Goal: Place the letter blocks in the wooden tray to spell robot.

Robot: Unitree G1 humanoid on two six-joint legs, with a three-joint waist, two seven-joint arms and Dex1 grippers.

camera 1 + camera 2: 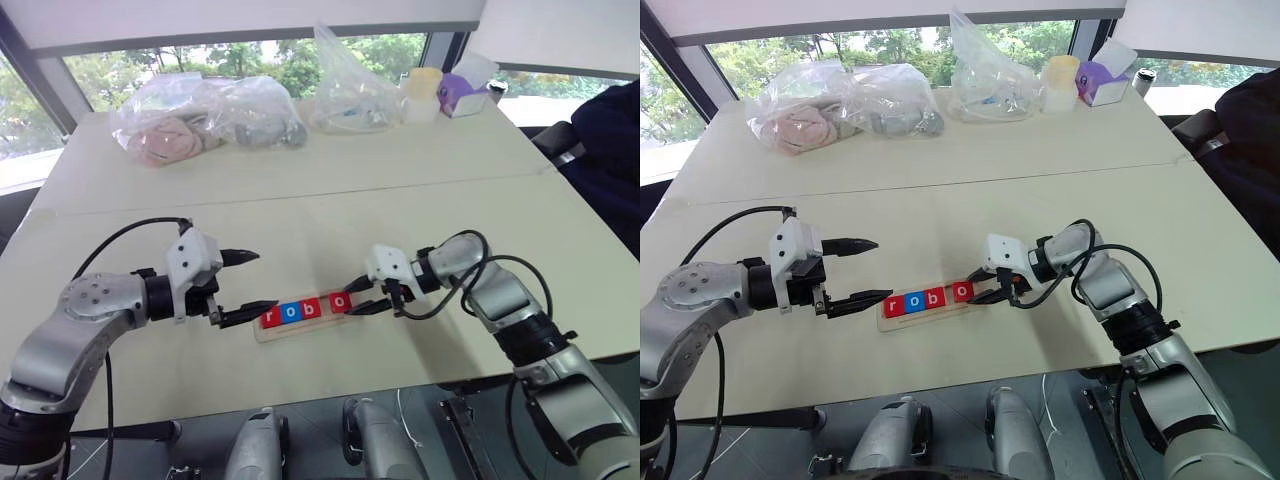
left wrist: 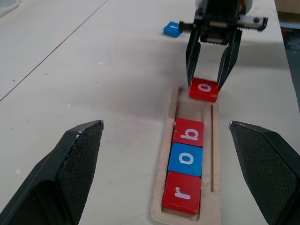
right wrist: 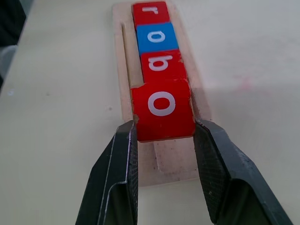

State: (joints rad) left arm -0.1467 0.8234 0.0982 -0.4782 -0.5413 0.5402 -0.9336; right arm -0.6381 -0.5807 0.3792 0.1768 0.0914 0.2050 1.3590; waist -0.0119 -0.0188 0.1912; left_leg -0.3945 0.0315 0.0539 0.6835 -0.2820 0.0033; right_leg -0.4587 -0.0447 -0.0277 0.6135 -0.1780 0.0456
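Observation:
The wooden tray lies on the table between my two grippers. In it sit a red r, a blue o and a red b in a row. My right gripper is shut on a red o block, holding it slightly tilted over the tray's free end, right after the b. A blue t block lies on the table beyond the right gripper. My left gripper hangs open and empty just off the tray's r end.
Clear plastic bags with things in them, a pale cup and a purple box stand along the table's far side. A dark-clothed person is at the right edge. The table's front edge runs just below the tray.

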